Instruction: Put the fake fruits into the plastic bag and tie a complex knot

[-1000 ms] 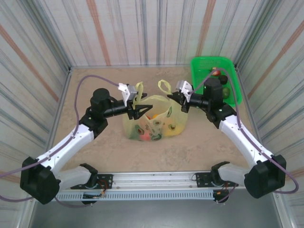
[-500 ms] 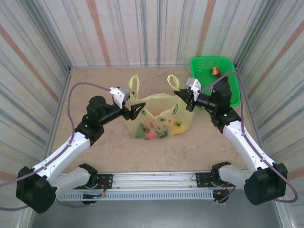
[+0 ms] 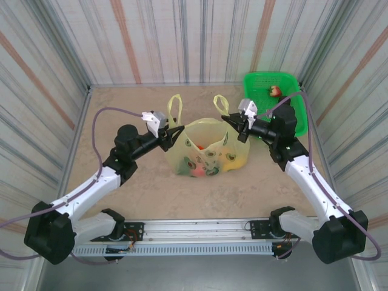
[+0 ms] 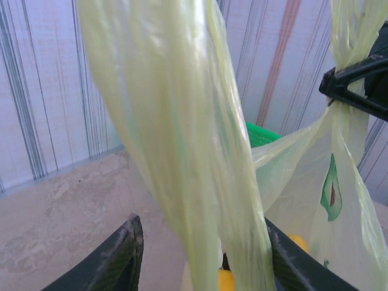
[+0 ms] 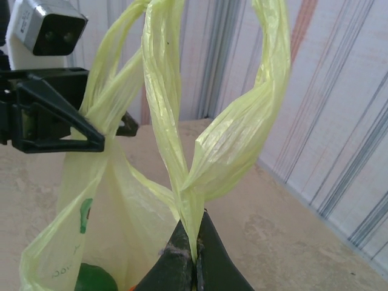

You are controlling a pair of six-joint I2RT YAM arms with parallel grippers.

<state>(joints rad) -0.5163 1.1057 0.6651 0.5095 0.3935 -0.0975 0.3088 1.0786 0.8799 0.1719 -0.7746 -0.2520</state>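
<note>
Fruits bagged but for three; knot not begun.
The thin translucent yellow-green plastic bag (image 3: 209, 154) sits mid-table holding small glossy plastic fruits (image 3: 197, 167); three fruits, one of them reddish, lie in the rigid green mesh basket (image 3: 291, 82). The left gripper (image 3: 180, 129) is closing on the left loop handle (image 3: 174, 108) and the right gripper (image 3: 227, 119) is clamped on the right loop handle (image 3: 219, 104); the handles stand apart, untied.

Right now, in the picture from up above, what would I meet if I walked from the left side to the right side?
left gripper → plastic bag → right gripper → green basket
</note>
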